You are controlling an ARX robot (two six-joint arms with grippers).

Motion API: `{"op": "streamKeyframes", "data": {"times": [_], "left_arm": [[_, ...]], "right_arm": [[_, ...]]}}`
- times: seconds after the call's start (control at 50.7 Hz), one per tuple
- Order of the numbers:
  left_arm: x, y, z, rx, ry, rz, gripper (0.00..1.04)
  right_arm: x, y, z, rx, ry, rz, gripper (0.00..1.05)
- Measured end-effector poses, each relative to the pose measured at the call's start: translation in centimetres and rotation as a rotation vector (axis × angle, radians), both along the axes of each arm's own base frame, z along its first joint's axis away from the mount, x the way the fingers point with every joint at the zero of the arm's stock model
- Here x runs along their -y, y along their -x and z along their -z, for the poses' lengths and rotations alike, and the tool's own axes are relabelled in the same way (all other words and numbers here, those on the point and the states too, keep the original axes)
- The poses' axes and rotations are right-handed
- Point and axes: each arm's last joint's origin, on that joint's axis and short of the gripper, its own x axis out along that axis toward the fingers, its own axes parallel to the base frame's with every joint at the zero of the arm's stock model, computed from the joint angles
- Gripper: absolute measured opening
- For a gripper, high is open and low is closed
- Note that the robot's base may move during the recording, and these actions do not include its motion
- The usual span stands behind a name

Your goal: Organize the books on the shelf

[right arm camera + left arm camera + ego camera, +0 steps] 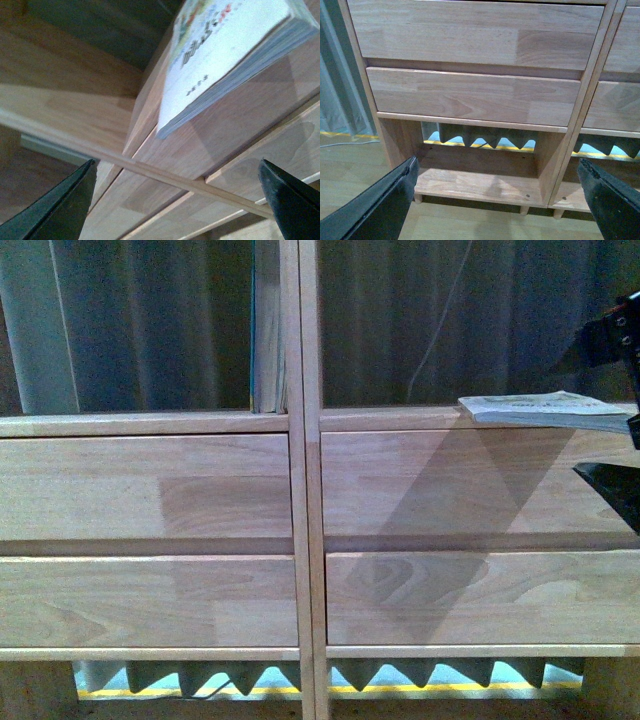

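The light-wood shelf (300,490) fills the front view, with two columns and four drawer fronts. Several thin books stand upright in the left cubby against the centre divider. Another book (545,408) lies flat on the right cubby's floor, its edge overhanging the front. It shows in the right wrist view (220,60) with a white cover and coloured print. My right gripper (175,200) is open and empty just short of this book; its dark fingers (612,488) show at the front view's right edge. My left gripper (495,200) is open and empty, low before the left column.
The left wrist view shows two drawer fronts (470,95), the bottom cubby (475,182), peg legs and pale wooden floor (365,160). A grey curtain (450,320) hangs behind the backless cubbies. A yellow floor line (200,692) runs behind the shelf.
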Motion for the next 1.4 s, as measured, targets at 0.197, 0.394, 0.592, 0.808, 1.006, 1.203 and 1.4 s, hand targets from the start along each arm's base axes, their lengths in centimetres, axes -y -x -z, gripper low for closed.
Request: {"op": "streamKeyframes", "data": {"times": [0.197, 0.394, 0.592, 0.808, 1.006, 1.203, 1.4], "left_arm": [[0.0, 0.0, 0.0, 0.000, 0.000, 0.000, 0.98], [0.0, 0.0, 0.0, 0.000, 0.000, 0.000, 0.98], [0.0, 0.0, 0.0, 0.000, 0.000, 0.000, 0.98], [0.0, 0.0, 0.0, 0.000, 0.000, 0.000, 0.98], [-0.7, -0.6, -0.9, 0.036, 0.093, 0.186, 0.98], [-3.3, -2.6, -4.8, 0.120, 0.126, 0.241, 0.98], [-5.3, -7.1, -9.4, 0.165, 0.121, 0.271, 0.98]], "right_arm": [[-0.2, -3.7, 0.8, -0.029, -0.124, 0.062, 0.98], [-0.4, -6.3, 0.3, -0.026, -0.172, 0.102, 0.98], [-0.9, -8.3, -0.7, -0.031, -0.156, 0.126, 0.95], [-0.6, -8.6, -1.3, -0.003, -0.130, 0.155, 0.41], [0.3, -6.8, -0.3, 0.024, -0.155, 0.117, 0.07], [0.9, -4.6, -1.1, 0.079, -0.154, 0.067, 0.07], [1.3, -2.1, -3.1, 0.162, -0.150, -0.005, 0.07]]}}
